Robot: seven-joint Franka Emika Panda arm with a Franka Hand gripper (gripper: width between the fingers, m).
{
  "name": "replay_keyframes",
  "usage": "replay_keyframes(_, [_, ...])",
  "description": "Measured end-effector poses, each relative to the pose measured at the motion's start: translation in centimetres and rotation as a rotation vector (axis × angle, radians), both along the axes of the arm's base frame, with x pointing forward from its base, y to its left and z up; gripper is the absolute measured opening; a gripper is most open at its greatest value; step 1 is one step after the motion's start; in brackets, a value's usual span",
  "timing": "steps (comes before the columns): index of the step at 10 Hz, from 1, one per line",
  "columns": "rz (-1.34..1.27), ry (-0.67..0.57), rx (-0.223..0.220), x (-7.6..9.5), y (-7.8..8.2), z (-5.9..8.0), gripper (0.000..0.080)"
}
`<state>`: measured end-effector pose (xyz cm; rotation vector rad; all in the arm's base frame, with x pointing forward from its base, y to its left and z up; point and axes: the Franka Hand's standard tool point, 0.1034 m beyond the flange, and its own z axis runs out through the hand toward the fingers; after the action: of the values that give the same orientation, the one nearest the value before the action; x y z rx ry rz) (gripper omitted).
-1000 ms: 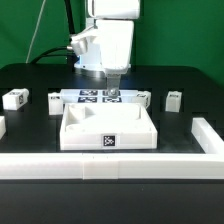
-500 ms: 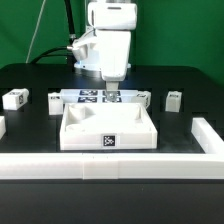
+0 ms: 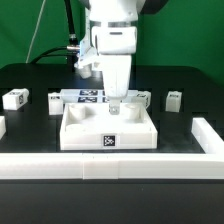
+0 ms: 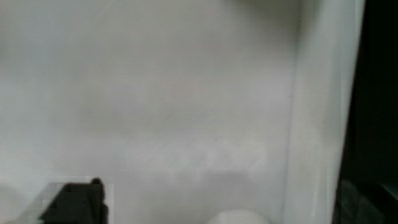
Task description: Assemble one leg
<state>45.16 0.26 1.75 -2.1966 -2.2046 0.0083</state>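
The legs are small white tagged posts lying on the black table behind the tray. One is at the exterior view's far left and one is beside the marker board. Two more lie on the right. My gripper hangs low over the far rim of the large white tray, with no leg in it. In the wrist view the gripper shows a dark fingertip far to one side, so the jaws stand wide apart above the tray's white floor.
The marker board lies behind the tray, partly hidden by the gripper. A white wall runs along the front of the table and turns back at the exterior view's right.
The gripper has come down and toward the tray's far rim; before, it hung higher over the marker board. The legs and tray have not moved.
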Motion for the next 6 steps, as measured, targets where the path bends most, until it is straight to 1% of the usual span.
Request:
replay_keyframes(2, [-0.003, 0.005, 0.000, -0.15, -0.14, -0.21, 0.0650])
replay_keyframes(5, [-0.008, 0.003, -0.001, -0.04, -0.38, -0.14, 0.0650])
replay_keyframes(6, [-0.008, 0.005, -0.001, -0.10, -0.37, -0.21, 0.0521])
